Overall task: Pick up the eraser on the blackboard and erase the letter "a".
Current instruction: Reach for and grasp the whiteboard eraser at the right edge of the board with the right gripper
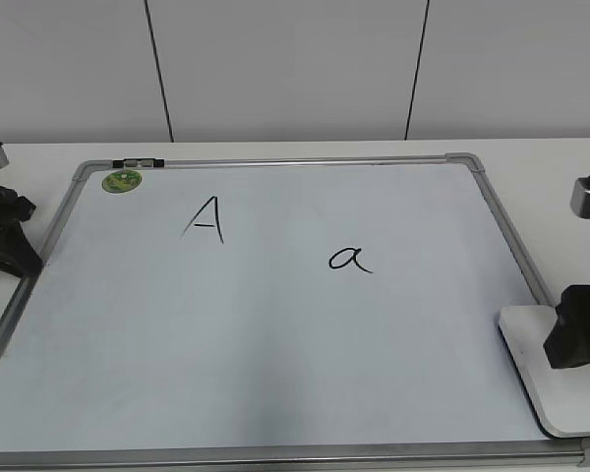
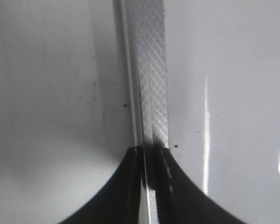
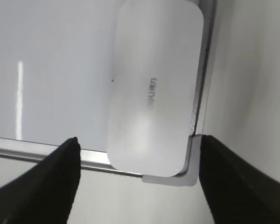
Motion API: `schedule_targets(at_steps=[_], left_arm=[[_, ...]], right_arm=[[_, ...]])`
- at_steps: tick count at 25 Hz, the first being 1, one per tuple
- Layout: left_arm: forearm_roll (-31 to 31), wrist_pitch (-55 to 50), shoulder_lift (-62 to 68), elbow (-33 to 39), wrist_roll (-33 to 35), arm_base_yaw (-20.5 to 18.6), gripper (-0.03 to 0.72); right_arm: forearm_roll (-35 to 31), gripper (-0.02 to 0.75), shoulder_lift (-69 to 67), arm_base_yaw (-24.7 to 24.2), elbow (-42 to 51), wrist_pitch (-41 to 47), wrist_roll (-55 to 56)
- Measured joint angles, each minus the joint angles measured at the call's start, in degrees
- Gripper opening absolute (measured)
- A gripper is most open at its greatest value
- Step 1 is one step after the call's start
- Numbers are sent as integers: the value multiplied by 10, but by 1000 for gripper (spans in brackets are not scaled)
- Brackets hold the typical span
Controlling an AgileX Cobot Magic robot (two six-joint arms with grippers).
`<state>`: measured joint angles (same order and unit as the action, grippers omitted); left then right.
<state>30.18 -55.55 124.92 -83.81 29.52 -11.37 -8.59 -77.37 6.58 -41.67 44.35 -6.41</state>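
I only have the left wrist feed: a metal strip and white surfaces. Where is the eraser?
Observer: The eraser lies in the near right corner of the blackboard, under the right gripper.
Operator: Is that gripper holding it?
Observer: No. In the right wrist view its jaws stand open, one on each side of the eraser, not touching it.
Operator: Is the target letter intact?
Observer: Yes. The letter "a" is whole, right of centre; the capital A is to its left.

The eraser (image 1: 546, 379) lies in the blackboard's (image 1: 275, 374) near right corner; the letter "a" (image 1: 349, 259) sits right of the capital "A" (image 1: 206, 218).
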Motion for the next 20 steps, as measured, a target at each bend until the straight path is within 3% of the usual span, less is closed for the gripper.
schedule_targets(at_steps=[6, 20], left_arm=[[0, -1, 0, 0, 0, 0, 45], [0, -1, 0, 0, 0, 0, 45]], right_arm=[[28, 587, -65, 1, -27, -9, 12], [27, 587, -179, 1, -55, -35, 15]])
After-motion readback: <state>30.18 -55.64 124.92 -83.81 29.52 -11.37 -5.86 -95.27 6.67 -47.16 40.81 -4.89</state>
